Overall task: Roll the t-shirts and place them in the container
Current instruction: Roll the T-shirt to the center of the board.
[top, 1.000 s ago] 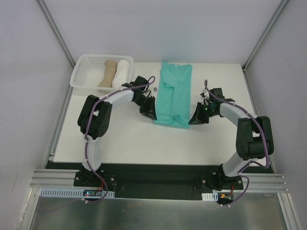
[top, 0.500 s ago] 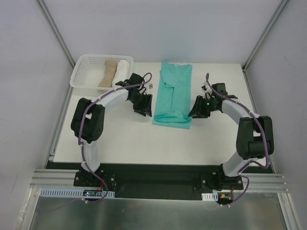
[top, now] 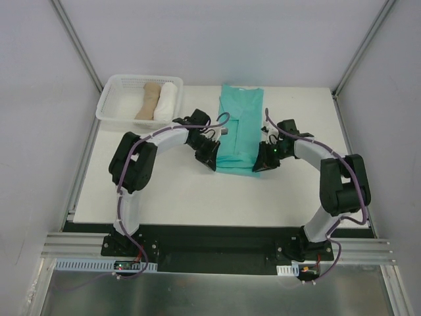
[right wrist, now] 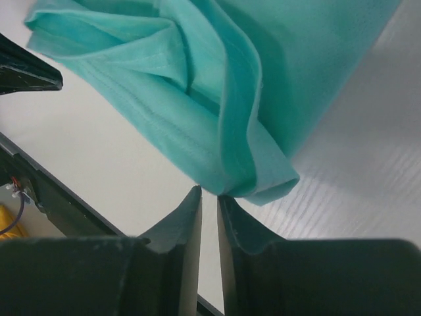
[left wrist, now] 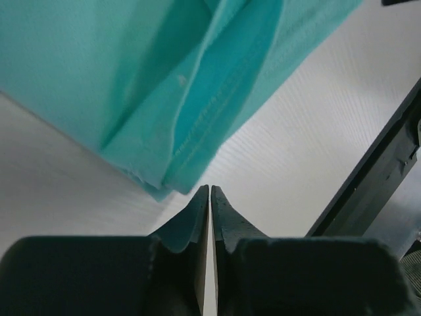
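Jaws, left gripper (left wrist: pixel 210 191): you have the two fingers pressed tip to tip, with only a hairline between them and nothing caught there. The tips sit on the white table (top: pixel 171 191) just short of the shirt's near-left corner; you cannot tell from the wrist view whether they touch the cloth.

Jaws, right gripper (right wrist: pixel 209 192): you have them barely parted, a narrow slit with bare table showing through it and no cloth inside. The tips stand right at the rounded fold of the shirt's near-right corner, touching it or almost so.

Item 1, teal t-shirt (top: pixel 240 125): folded lengthwise into a long strip, lying flat on the far middle of the table and running from the far edge toward your arms. The near end is doubled over into several soft layers; the hem stitching shows in the left wrist view. Your two grippers flank this near end, one on each corner, both low to the tabletop.

Item 2, white basket (top: pixel 108 105): at the far-left corner of the table, well apart from the teal shirt.

Item 3, tan roll (top: pixel 149 101): lying inside the basket, lengthwise.

Item 4, white roll (top: pixel 168 100): inside the same basket, touching the tan roll on its right side.

Item 5, arms: both bent inward from their bases, with the elbows out to the sides.
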